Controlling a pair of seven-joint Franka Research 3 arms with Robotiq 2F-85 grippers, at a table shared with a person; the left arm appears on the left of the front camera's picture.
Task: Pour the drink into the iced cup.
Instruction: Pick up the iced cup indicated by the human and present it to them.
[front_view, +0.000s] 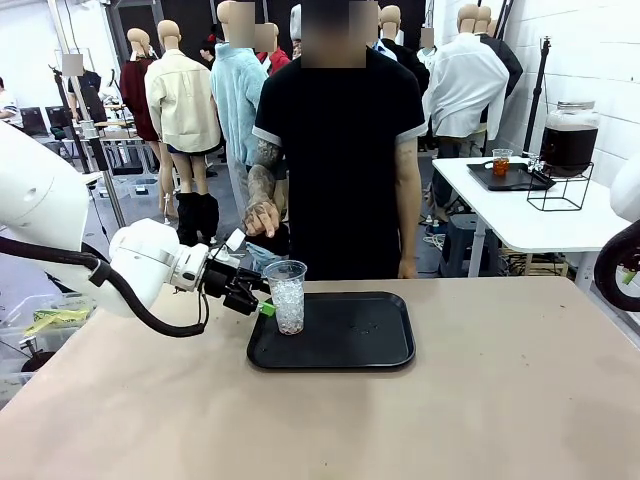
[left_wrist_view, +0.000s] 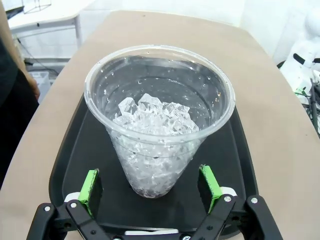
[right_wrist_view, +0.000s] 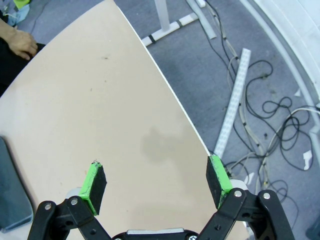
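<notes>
The tan table (front_view: 500, 400) carries a flat black plastic tray (front_view: 360, 345), with the clear plastic cup of ice (front_view: 288, 296) near its left edge. My left gripper (left_wrist_view: 150, 186) has its jaws spread on either side of the cup's base, not touching it. My right gripper (right_wrist_view: 156, 182) hangs with jaws spread wide over the table's edge. The dark brown drink (front_view: 568, 148) sits in a clear glass dispenser jar (front_view: 572, 108) on a white side table (front_view: 520, 215) far behind.

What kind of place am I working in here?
Probably a lab or workshop staged for drink service: loose cables on the floor, a dispenser jar on a side table, an iced cup on a tray.
</notes>
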